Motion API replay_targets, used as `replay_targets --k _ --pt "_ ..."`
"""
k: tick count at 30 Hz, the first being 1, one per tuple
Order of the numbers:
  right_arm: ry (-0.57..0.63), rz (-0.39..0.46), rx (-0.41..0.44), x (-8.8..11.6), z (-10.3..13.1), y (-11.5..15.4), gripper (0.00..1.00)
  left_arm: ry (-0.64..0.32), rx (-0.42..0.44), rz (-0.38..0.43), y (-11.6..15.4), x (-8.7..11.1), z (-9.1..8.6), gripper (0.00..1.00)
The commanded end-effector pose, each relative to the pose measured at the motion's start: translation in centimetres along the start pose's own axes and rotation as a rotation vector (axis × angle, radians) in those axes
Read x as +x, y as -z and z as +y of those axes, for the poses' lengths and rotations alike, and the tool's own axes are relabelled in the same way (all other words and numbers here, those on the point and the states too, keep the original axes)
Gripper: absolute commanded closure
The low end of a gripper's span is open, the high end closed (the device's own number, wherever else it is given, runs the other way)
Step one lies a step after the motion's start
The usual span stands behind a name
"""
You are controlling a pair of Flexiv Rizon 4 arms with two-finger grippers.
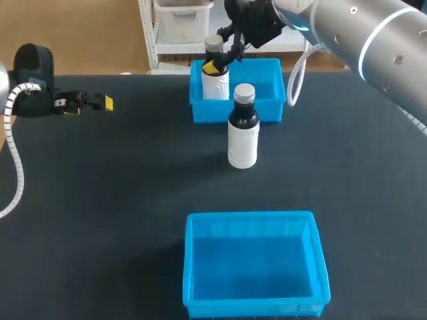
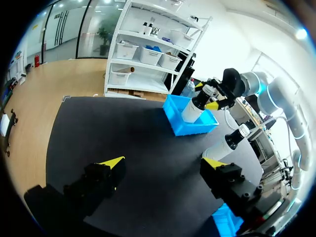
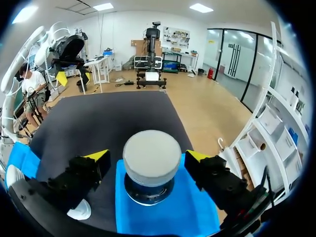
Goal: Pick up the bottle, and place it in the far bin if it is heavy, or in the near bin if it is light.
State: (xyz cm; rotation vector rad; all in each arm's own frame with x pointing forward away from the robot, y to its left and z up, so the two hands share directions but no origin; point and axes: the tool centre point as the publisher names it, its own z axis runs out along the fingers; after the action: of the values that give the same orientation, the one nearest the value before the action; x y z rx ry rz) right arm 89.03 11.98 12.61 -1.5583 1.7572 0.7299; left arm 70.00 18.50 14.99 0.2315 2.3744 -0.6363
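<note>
Black table (image 1: 100, 200), two blue bins on it: far bin (image 1: 267, 107) at the far edge, near bin (image 1: 250, 215) at the near edge, roughly in line w/ it. One white bottle w/ grey cap (image 1: 215, 83) stands upright inside the far bin, at its left end. R gripper (image 3: 147, 156) is over it from the far right. Its yellow tips sit either side of the cap w/ a small gap each side, so it's spread, not gripping. A 2nd bottle (image 1: 243, 133), dark neck, silver cap, stands upright on the table just near-side of the far bin, between the bins. L gripper (image 2: 163, 163) hangs over the far-left table, fingers wide apart, nothing btwn them, well apart from both bottles.
</note>
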Motion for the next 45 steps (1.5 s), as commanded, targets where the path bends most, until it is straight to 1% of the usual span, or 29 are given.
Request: replay_targets --k 1,5,14,18,23,26,30,34,40,45 --pt "-0.007 0.001 -0.086 0.1 -1.1 0.7 0.0 0.0 0.0 0.0 0.0 0.0 0.0 0.0" --pt "-0.016 0.005 -0.064 0.7 -1.7 1.8 0.0 0.0 0.0 0.0 0.0 0.0 0.0 0.0" --pt "-0.04 0.013 -0.009 2.9 -2.3 5.9 0.0 0.0 0.0 0.0 0.0 0.0 0.0 0.0" --pt "-0.061 0.006 0.022 3.9 -2.3 7.9 0.0 0.0 0.0 0.0 0.0 0.0 0.0 0.0" --pt "-0.072 0.007 0.032 5.2 -1.9 10.2 0.0 0.0 0.0 0.0 0.0 0.0 0.0 0.0" --pt "-0.08 0.009 0.025 6.4 -1.3 11.8 0.0 0.0 0.0 0.0 0.0 0.0 0.0 0.0" --pt "-0.084 0.005 0.024 7.8 -0.3 13.3 0.0 0.0 0.0 0.0 0.0 0.0 0.0 0.0" --pt "-0.089 -0.022 -0.01 9.0 1.3 14.8 0.0 0.0 0.0 0.0 0.0 0.0 0.0 0.0" --pt "-0.055 -0.061 0.015 10.3 3.9 16.5 0.0 0.0 0.0 0.0 0.0 0.0 0.0 0.0" --pt "-0.038 -0.086 0.005 10.9 6.1 17.0 0.0 0.0 0.0 0.0 0.0 0.0 0.0 0.0"
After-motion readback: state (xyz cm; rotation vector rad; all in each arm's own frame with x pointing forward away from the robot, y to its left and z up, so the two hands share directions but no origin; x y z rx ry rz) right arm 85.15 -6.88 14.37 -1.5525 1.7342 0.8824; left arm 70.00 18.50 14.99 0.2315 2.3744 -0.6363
